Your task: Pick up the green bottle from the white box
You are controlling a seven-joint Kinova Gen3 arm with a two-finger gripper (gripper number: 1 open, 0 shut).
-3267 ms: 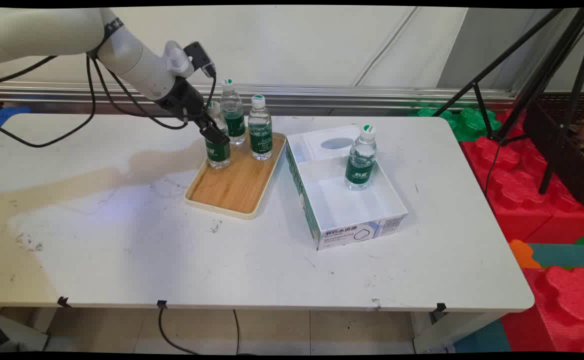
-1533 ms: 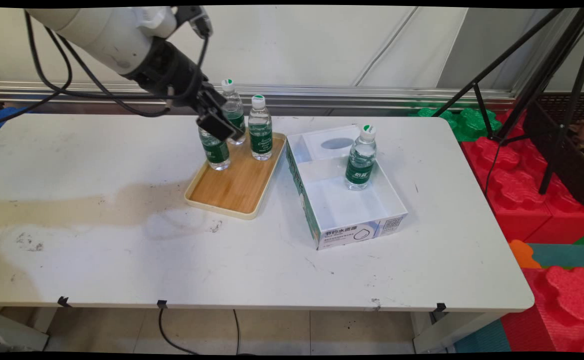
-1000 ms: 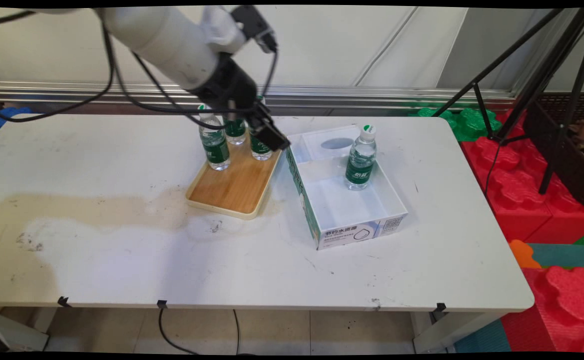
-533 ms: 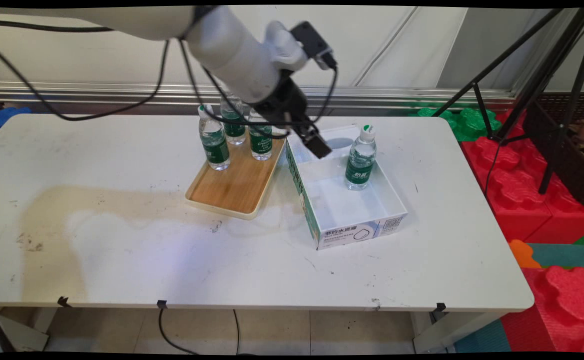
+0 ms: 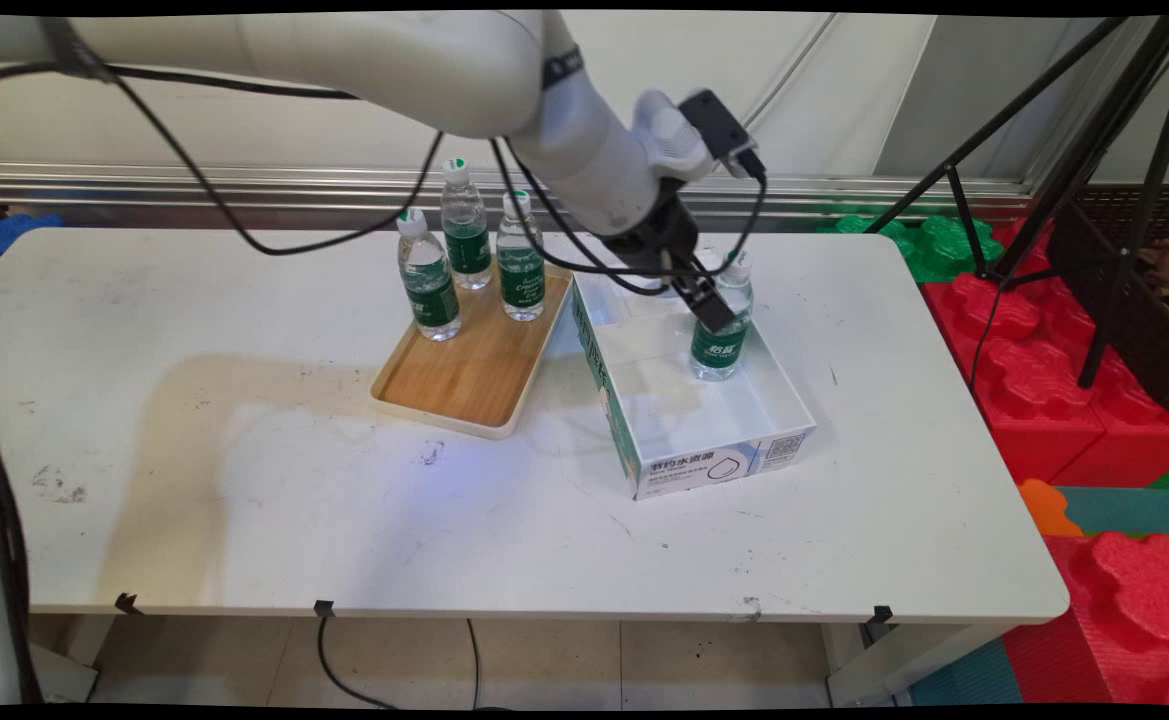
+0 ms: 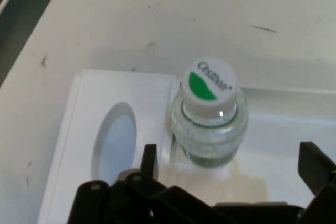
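Tool (image 6: 231,166) has swung from tray to boxed bottle (image 6: 209,113), fingers astride

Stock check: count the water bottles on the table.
4. Three stand on the wooden tray. One stands in the white box, by the gripper.

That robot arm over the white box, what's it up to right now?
The white arm's black gripper hangs open over a water bottle that stands upright in an open white box. In the hand view its two fingers sit apart, either side of the bottle's green and white cap, holding nothing. Three more water bottles stand at the far end of a wooden tray to the box's left.
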